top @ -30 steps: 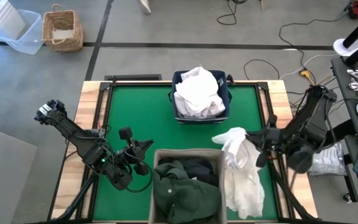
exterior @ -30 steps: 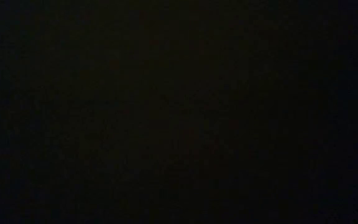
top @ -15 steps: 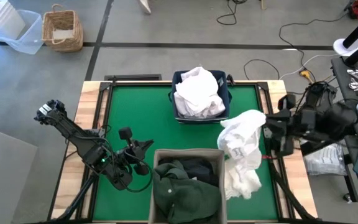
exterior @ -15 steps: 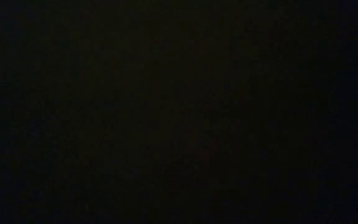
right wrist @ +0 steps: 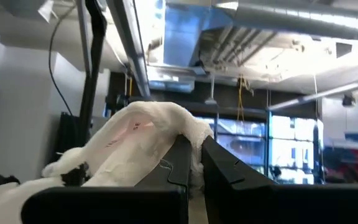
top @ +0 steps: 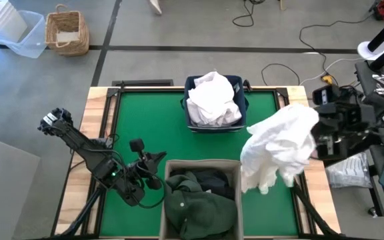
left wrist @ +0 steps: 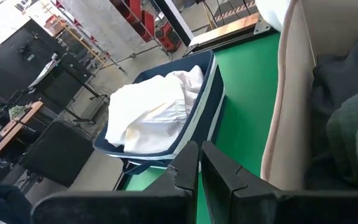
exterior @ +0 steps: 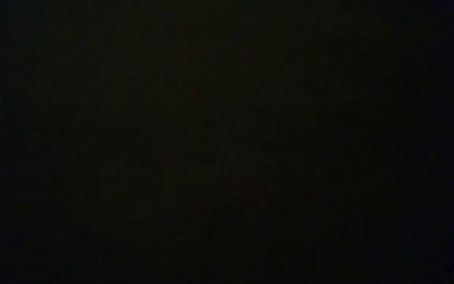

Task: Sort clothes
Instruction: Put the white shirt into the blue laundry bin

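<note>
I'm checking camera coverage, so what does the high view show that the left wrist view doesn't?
Only the high view shows the right end effector holding a white garment up over the table's right side, and the whole left arm. Only the left wrist view shows the left end effector closed and empty, up close. Both show the navy bin of white clothes and the beige bin of dark clothes.

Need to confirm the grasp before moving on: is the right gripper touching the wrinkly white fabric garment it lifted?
Touching. The right wrist view shows the right gripper shut on the wrinkly white fabric garment, fabric pinched between its fingers.
</note>
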